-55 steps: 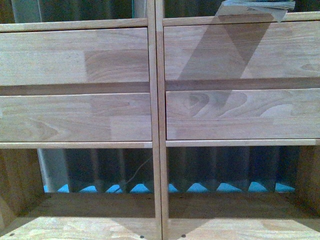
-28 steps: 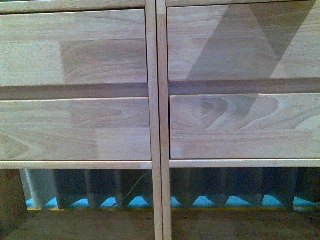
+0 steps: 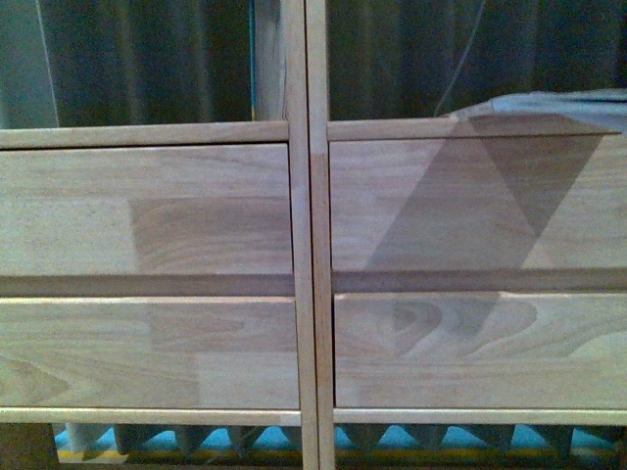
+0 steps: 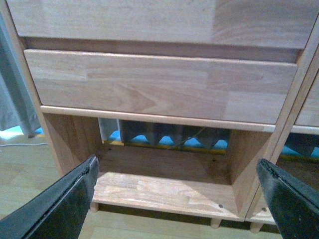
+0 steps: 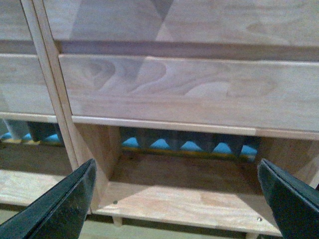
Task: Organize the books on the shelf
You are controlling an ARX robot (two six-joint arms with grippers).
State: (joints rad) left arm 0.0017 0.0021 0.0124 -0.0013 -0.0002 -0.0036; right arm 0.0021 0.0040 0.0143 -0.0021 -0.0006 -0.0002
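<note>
The light wood shelf (image 3: 147,211) fills the front view: two joined columns, each with two plain drawer fronts. A thin pale grey book (image 3: 560,104) lies flat on the board above the right column's upper drawer, at the picture's right edge, and casts a slanted shadow on the drawers. Neither arm shows in the front view. My left gripper (image 4: 177,199) is open and empty, facing the left column's lower open compartment (image 4: 164,184). My right gripper (image 5: 177,199) is open and empty, facing the right column's lower open compartment (image 5: 189,199).
A dark pleated curtain (image 3: 147,59) hangs behind the upper open compartments. Blue floor patches (image 5: 192,145) show behind the lower compartments. Short peg legs (image 4: 215,222) lift the unit off the pale wood floor (image 4: 30,164). A thin cable (image 3: 456,69) hangs in the right upper compartment.
The front view has shifted upward: the drawers now sit lower in the picture, the upper compartments show, and the book, out of view half a second ago, is back at the right.
</note>
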